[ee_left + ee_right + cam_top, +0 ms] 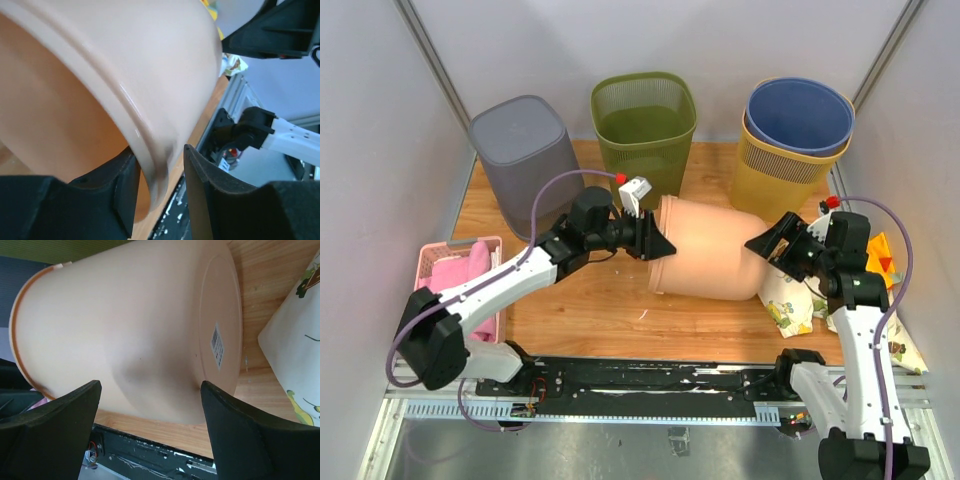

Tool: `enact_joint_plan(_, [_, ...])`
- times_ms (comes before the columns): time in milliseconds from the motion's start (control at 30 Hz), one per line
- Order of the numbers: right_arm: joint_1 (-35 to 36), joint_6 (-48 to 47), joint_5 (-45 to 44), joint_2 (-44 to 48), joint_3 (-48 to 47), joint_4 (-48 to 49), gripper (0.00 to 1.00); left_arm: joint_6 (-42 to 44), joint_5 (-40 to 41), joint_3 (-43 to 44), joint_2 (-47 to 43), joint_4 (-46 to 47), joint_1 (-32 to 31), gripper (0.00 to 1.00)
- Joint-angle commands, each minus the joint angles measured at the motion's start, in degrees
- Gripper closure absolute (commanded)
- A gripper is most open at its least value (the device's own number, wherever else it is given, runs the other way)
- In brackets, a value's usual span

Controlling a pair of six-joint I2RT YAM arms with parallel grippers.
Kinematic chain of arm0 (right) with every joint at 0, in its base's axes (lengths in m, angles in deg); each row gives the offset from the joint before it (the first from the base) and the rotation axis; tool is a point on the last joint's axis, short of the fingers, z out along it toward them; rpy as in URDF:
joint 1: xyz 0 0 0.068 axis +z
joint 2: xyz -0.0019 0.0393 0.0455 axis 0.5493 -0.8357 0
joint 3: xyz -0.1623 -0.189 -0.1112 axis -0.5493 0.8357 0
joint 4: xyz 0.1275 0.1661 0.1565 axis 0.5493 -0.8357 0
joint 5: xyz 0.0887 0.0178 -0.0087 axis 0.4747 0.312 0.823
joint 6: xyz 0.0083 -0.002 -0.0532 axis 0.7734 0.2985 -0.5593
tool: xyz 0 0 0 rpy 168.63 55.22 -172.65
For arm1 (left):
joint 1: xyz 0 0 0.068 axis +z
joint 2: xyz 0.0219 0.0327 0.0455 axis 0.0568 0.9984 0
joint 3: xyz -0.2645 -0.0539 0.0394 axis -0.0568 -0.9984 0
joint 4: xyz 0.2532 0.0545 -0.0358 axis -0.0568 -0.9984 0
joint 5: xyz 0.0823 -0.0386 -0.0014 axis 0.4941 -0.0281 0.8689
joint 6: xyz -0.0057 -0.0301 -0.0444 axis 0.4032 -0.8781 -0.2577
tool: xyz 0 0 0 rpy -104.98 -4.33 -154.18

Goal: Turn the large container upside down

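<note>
One peach container (705, 250) — smooth, lying sideways

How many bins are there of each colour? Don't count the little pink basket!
Grey bin: 1
Green bin: 1
Blue bin: 1
Yellow bin: 1
Peach bin: 1
Total: 5
</note>
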Motion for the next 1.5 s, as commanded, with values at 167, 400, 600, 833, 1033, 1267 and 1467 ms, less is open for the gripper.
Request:
enact_joint_plan(167, [0.07, -4.1, -1.02, -0.17, -2.79, -2.8, 0.17, 0.97, 10.07, 3.33, -7.15, -10.52, -1.43, 0.37])
enact_joint_plan(400, [0.07, -5.4, -1.26, -2.88, -1.75, 0.86, 0.17, -0.12, 14.36, 6.24, -6.02, -15.88, -1.43, 0.51])
enact_joint_plan(600, [0.07, -7.64, 0.27, -6.67, -2.9, 5.11, 0.17, -2.52, 14.03, 4.82, -5.05, -14.89, -1.61, 0.6])
enact_joint_plan(833, [0.0, -9.5, 0.49, -11.45, -4.02, 9.16, 0.15, -2.23, 14.15, 3.01, -3.76, -13.17, -1.65, 0.72])
enact_joint_plan(1033, [-0.07, -8.41, 5.09, -15.93, -3.55, 16.1, 0.15, -1.48, 12.95, 2.96, -1.02, -11.86, -1.61, 0.85])
enact_joint_plan(1267, [-0.03, -8.75, 14.91, -21.02, -2.72, 23.07, 0.16, 0.75, 12.53, 4.18, 0.5, -12.62, -1.61, 0.98])
enact_joint_plan(1467, [0.05, -8.7, 19.99, -19.77, -0.85, 22.05, 0.16, 2.25, 13.79, 4.91, -0.78, -15.02, -1.61, 0.91])
